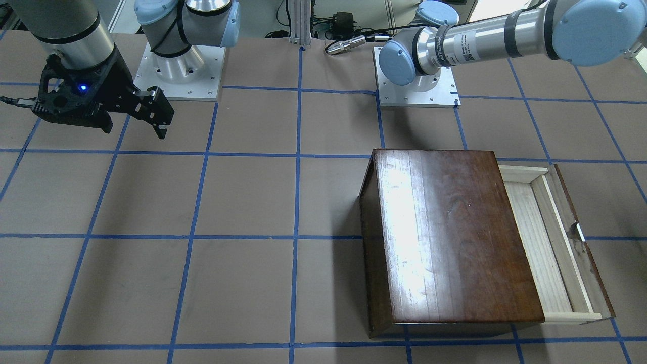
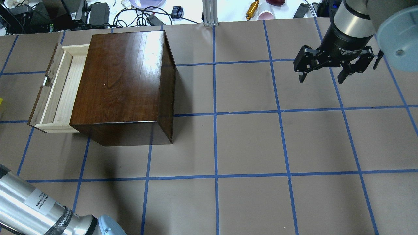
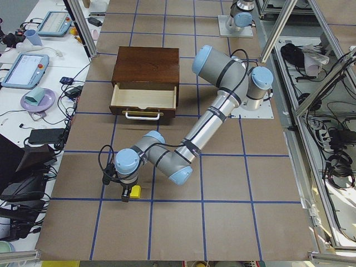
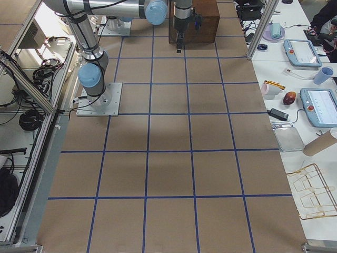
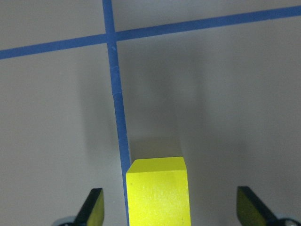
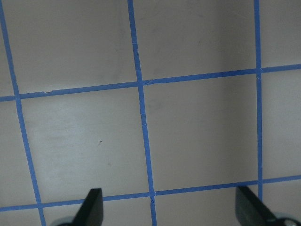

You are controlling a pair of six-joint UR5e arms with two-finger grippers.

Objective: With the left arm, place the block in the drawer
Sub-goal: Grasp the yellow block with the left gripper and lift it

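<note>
The left tool (image 5: 172,211), wide open and holding nothing, hovers above the yellow block (image 5: 157,186) on the counter (image 5: 221,94).

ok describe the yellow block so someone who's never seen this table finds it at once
From the dark wooden box with its open drawer, follow the left arm out to its pincer low over the table. Just below the open fingers, beside a blue tape line, sits the block: a small cube, bright yellow against brown paper and black pincer.
</note>
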